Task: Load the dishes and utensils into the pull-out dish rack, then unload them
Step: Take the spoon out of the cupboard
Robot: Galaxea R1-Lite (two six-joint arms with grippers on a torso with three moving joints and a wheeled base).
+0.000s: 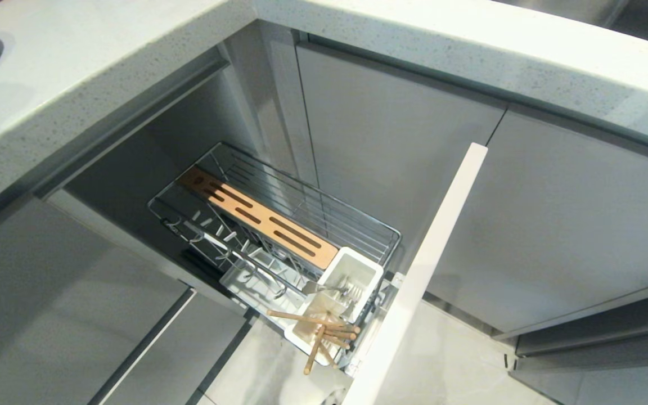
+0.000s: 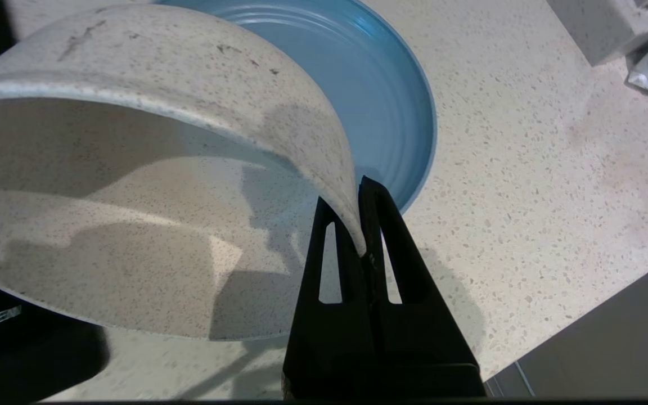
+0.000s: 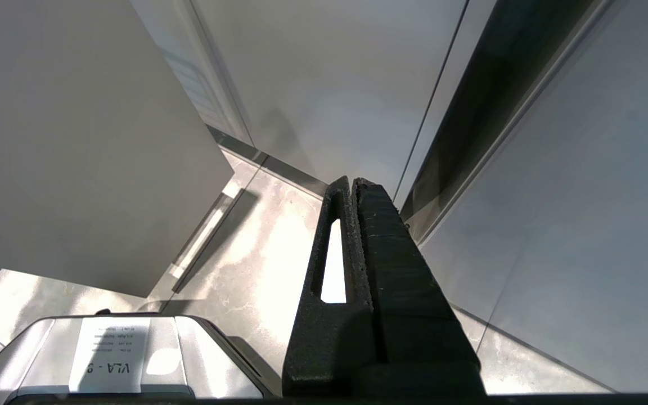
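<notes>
One dish, the white bowl (image 2: 149, 169), is pinched at its rim by the left hand (image 2: 362, 225) above the worktop (image 2: 526, 169); loading it calls for lowering into the dish rack (image 1: 279, 225).

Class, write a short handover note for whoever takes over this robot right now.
Left gripper: shut on the white bowl's rim, above the counter beside the blue plate.
Right gripper: shut, empty, parked near the floor.
Dish rack is pulled out; chopsticks and cutlery sit in its cup.
Bowl and plate are outside the rack.
</notes>
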